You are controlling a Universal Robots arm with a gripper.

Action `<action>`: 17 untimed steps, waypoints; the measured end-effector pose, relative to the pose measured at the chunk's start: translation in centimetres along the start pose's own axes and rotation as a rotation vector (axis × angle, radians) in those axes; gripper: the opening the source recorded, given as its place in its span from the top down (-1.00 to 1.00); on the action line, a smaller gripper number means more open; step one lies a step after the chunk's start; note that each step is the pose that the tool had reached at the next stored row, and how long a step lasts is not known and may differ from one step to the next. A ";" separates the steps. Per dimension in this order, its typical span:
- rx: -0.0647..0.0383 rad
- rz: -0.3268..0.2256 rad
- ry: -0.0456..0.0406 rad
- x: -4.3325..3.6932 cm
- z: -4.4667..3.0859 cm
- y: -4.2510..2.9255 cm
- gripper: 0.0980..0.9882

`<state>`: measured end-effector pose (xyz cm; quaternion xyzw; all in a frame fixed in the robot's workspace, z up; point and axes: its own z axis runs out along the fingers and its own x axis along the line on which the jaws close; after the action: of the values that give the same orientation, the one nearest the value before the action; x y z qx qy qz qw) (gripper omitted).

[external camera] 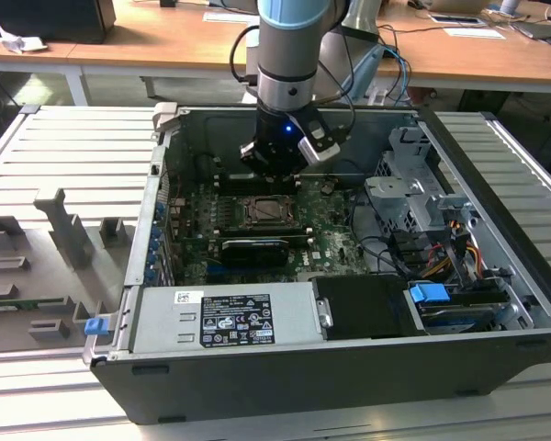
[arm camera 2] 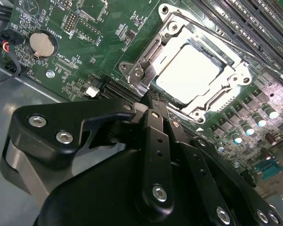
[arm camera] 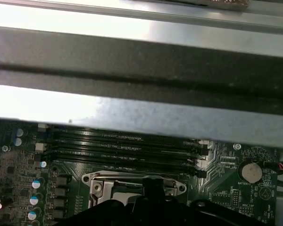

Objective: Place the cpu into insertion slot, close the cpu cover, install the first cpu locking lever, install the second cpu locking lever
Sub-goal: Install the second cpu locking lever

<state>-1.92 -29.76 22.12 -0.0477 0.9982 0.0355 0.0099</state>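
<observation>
Gripper (arm camera 2: pixel 153 101), fingers together and holding nothing, hangs at the edge of the cover (arm camera 2: pixel 177 40), chip (arm camera 2: pixel 188 70) just beyond.

We see the arm (external camera: pixel 289 55) as a thick silver-grey cylinder with a pale blue band at its upper joint. Just above the gripper (external camera: pixel 274 167), its wrist section is black and carries a small blue light, with a white-and-grey block bolted on beside it. Black cables loop along the cylinder. In the second wrist view, the gripper (arm camera 2: pixel 151 101) is matte black, built of flat linkage bars fastened with silver hex-socket screws.
</observation>
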 end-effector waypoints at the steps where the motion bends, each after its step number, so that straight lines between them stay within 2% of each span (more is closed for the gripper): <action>1: 0.000 0.000 0.0000 0.01 -0.01 -0.10 0.98; 8: 0.000 0.000 -0.0001 0.08 -0.06 -0.79 0.98; 9: -0.003 0.000 -0.0002 0.08 -0.20 -0.80 0.98; 11: -0.007 0.000 -0.0007 0.06 -0.83 -0.76 0.98; 15: -0.008 0.000 -0.0008 0.02 -2.62 -0.64 0.98; 16: -0.008 0.000 -0.0008 0.04 -2.78 -0.85 0.98; 17: -0.008 0.000 -0.0008 0.14 -2.84 -1.79 0.98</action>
<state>-1.93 -31.76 24.83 -0.0476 0.9980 0.0395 0.0101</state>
